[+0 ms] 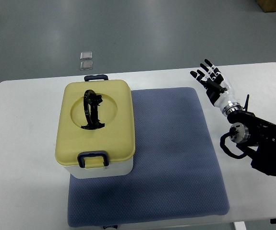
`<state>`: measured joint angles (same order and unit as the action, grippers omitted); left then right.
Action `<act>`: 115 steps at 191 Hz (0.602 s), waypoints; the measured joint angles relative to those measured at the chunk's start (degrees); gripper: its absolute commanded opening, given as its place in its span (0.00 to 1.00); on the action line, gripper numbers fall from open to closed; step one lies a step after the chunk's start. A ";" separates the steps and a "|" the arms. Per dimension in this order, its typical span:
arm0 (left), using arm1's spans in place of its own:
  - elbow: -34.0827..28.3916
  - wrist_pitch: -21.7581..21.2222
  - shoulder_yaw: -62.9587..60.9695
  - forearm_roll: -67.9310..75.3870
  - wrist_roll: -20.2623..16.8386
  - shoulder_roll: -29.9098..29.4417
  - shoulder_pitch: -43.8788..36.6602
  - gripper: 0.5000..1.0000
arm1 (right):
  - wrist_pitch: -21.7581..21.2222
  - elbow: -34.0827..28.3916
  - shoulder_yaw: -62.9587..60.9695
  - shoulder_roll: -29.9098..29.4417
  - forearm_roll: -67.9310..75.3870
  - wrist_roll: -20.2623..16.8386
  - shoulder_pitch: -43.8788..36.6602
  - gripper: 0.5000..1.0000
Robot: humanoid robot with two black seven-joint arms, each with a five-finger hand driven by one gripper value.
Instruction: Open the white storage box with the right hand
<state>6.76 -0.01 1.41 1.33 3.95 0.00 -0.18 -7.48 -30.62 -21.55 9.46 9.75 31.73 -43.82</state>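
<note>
The white storage box (97, 132) sits shut near the counter's (27, 143) left edge, both clasps down. The right hand (213, 86) hovers at the far right corner, fingers (206, 67) spread and empty, likely ready to reach

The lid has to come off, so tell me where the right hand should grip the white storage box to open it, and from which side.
Probably start at the near latch on the front edge of the yellow lid of the storage box: it looks clipped down and faces the robot, so come from the near side. The far latch likely needs releasing too. The right hand is open, off to the right over the table.
</note>
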 measured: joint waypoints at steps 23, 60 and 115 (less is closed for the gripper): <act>-0.14 0.00 0.00 0.00 0.00 0.00 0.00 1.00 | -0.10 -0.10 0.00 0.11 0.00 -0.03 -0.11 0.86; -0.16 0.00 0.00 0.00 0.00 0.00 -0.01 1.00 | -0.15 -0.31 0.00 0.19 0.08 -0.03 -0.38 0.86; -0.17 0.00 0.00 -0.02 0.00 0.00 -0.08 1.00 | -0.07 -0.52 0.22 0.73 -2.02 -0.03 -2.03 0.86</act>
<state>6.59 0.00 1.41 1.31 3.95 0.00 -0.25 -7.55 -31.14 -21.34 10.19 7.74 31.70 -45.85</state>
